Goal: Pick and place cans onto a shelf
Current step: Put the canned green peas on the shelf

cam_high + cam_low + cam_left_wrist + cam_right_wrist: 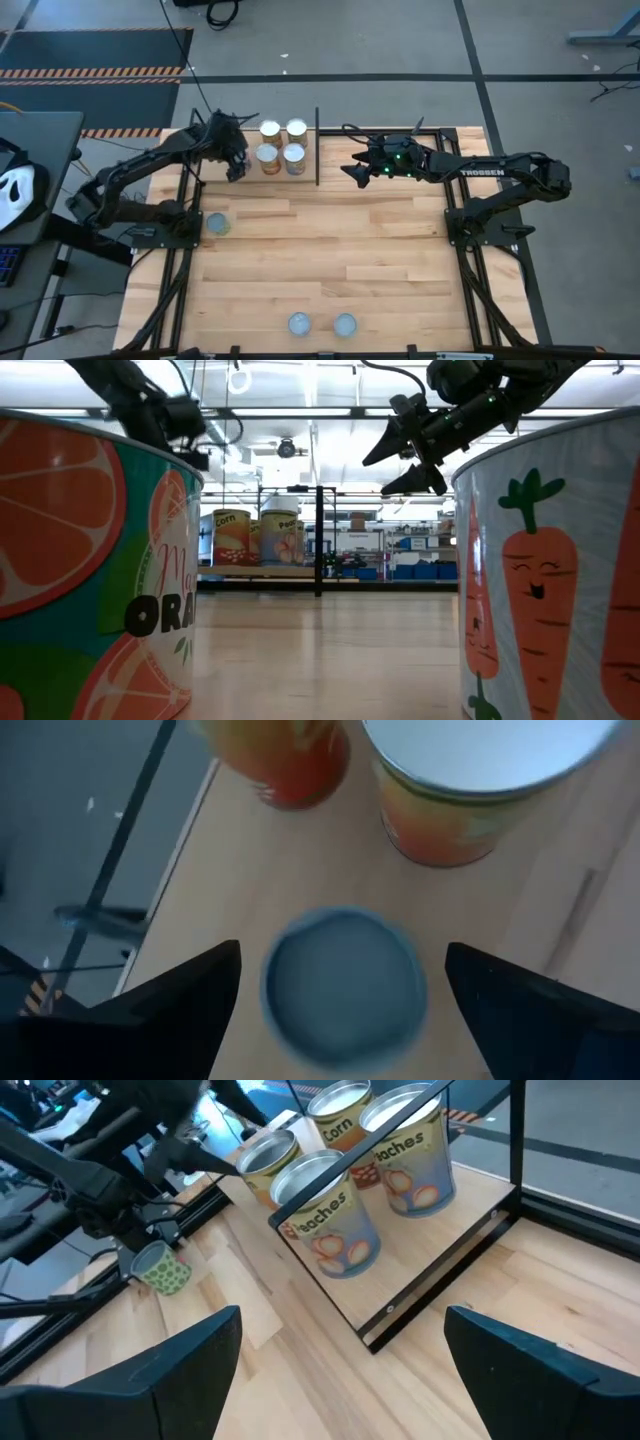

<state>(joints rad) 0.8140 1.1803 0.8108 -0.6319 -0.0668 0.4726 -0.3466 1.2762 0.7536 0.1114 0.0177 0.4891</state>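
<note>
Left gripper (236,172), jaws apart above a can (345,982) on the shelf (310,182), risks toppling neighbouring cans (282,146) when lifting; right gripper (352,172) hovers beside the shelf, also spread.

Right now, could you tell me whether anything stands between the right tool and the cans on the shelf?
Yes. The shelf's black frame stands upright between the right tool and the nearest can.
</note>
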